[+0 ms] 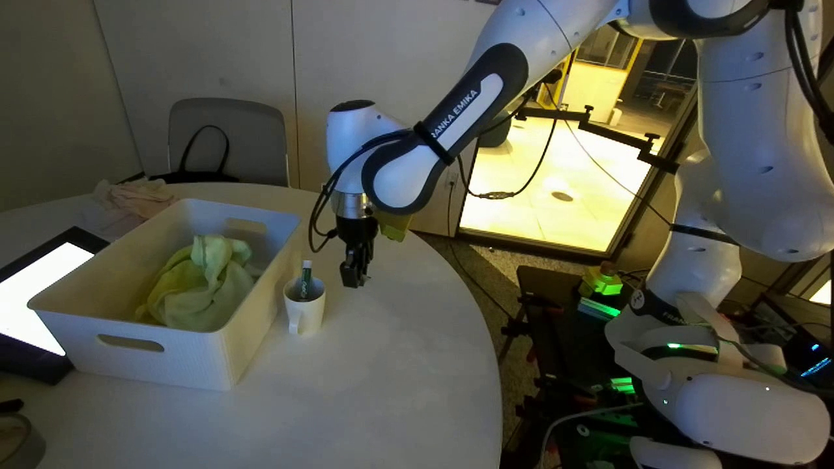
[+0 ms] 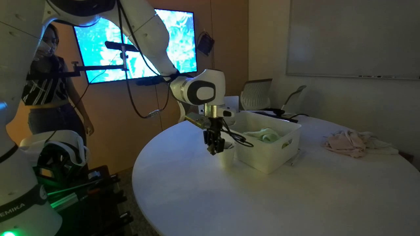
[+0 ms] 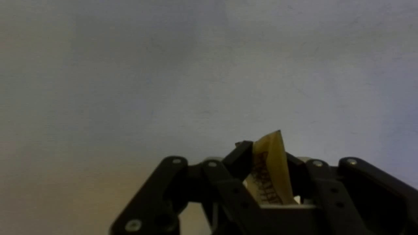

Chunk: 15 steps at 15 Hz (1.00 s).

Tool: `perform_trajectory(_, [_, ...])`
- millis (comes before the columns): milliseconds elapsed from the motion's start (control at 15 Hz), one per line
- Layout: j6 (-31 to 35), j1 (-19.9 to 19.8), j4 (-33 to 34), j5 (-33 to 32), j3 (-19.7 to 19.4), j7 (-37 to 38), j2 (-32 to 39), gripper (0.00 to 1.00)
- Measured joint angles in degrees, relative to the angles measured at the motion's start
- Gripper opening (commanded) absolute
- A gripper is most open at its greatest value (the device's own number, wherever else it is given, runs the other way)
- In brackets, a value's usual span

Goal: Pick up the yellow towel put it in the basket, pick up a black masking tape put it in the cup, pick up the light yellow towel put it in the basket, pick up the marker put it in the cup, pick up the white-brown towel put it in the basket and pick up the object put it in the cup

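Observation:
A yellowish packet (image 3: 271,176) with dark lettering is pinched in my gripper (image 1: 355,277), whose fingers point down beside the white cup (image 1: 305,316), low over the table. The cup stands upright, and the marker (image 1: 305,277) leans in it with its upper end showing. In the white basket (image 1: 163,358), the light yellow towel (image 1: 212,280) lies over the yellow towel (image 1: 159,296). A pinkish-brown and whitish cloth (image 2: 349,144) is heaped on the table beyond the basket; it may be the white-brown towel. I cannot make out the black masking tape with certainty.
A tablet-like device with a bright screen (image 1: 39,299) lies against the basket's far side. A dark ring-shaped thing (image 1: 29,449) is cut off at the lower left corner. The round table's edge (image 1: 485,326) curves past on the robot's side. A chair (image 1: 228,140) stands behind.

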Motion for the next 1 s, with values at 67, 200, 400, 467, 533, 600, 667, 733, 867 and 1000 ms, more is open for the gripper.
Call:
perform_trajectory(67, [0.0,1.0,-0.3,-0.7,0.0,1.0,-0.7,0.03])
perform_trajectory(200, [0.0,2.8,-0.8,-2.1,-0.1,3.1,-1.9,0.03])
perform_trajectory(400, [0.0,5.1,-0.9,-4.0,-0.1,5.5,-3.2,0.03])
perform_trajectory(467, [0.0,5.7,-0.9,-4.5,-0.1,6.1,-3.6,0.03])
perform_trajectory(533, [0.0,6.3,-0.9,-4.9,-0.1,6.6,-3.8,0.03])
perform_trajectory(600, [0.0,6.9,-0.7,-5.2,-0.1,7.1,-3.9,0.03])
perform_trajectory(667, [0.0,7.3,-0.6,-5.4,-0.1,7.5,-4.0,0.03])
perform_trajectory(733, [0.2,7.7,-0.4,-5.5,-0.1,7.8,-3.9,0.03])
perform_trajectory(867, [0.8,8.0,0.0,-5.6,0.0,8.1,-3.8,0.03])
perform_trajectory(1000, [1.6,8.1,0.6,-5.6,0.0,8.1,-3.2,0.03])
